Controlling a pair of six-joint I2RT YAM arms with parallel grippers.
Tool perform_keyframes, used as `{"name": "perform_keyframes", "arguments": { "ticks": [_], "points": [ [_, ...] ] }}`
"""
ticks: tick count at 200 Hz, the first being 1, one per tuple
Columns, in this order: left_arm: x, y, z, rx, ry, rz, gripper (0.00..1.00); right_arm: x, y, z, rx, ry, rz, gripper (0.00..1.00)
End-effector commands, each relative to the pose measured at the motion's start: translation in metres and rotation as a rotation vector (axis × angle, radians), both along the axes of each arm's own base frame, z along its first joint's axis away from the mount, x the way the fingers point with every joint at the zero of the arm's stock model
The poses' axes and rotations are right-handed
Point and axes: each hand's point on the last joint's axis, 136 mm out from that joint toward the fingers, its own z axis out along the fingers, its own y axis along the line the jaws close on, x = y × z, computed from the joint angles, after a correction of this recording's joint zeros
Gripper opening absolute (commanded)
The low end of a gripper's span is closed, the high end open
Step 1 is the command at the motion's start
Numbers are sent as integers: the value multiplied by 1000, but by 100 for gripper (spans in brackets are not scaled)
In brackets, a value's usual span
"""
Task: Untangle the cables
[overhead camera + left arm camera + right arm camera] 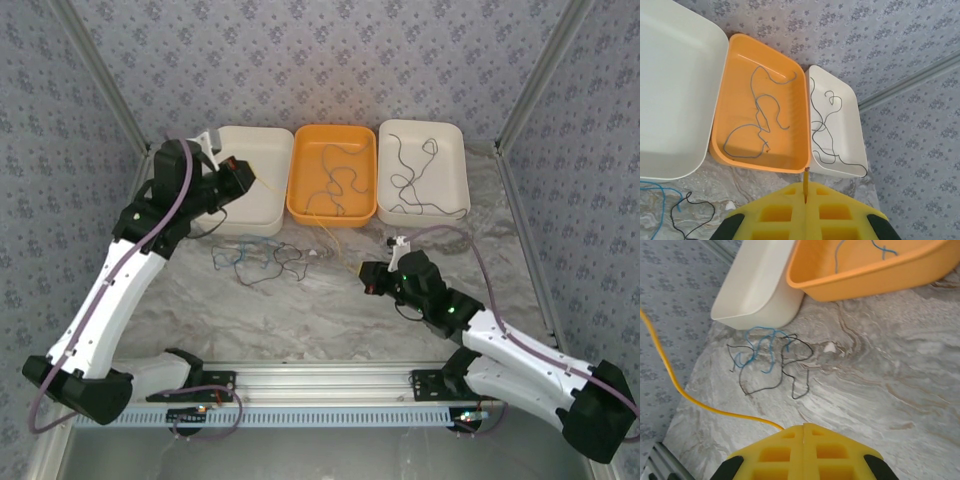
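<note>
1. Where the table (330,312) meets the back wall, three trays stand side by side: a left white tray (255,150), an orange tray (330,222) and a right white tray (450,165).
2. Bare marble lies open between the trays' near rims and the metal rail (320,378) at the front. A tangle of blue and black cables (255,260) lies on it just before the left white tray.
3. A grey-blue cable (757,125) curls inside the orange tray, and a black cable (415,185) lies in the right white tray.
4. The left gripper (805,186) hangs above the near part of the left white tray, its jaws pressed together on a yellow cable (806,175).
5. The right gripper (803,427) sits low over open table to the right of the tangle. Its jaws are closed on the same yellow cable, which runs through the air between the two grippers.
</note>
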Motion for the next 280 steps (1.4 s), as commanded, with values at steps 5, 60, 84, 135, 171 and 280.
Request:
{"name": "perform_keyframes", "arguments": {
  "ticks": [5,60,84,135,171,280],
  "points": [
    [-7,15,24,-8,-50,10,0,-6,-14,-17,-45,43,-38,0],
    [-1,29,26,-28,-49,39,0,-16,-14,-27,-66,78,-17,0],
    [0,34,30,-33,-51,48,0,-20,-16,-32,-70,80,-25,0],
    [0,40,29,-35,-47,62,0,-19,-19,-25,-23,55,-49,0],
    [1,48,29,-33,-41,85,0,-16,-23,-14,26,18,-85,0],
    [92,97,-23,48,6,253,0,55,81,101,122,-91,24,0]
  ]
}}
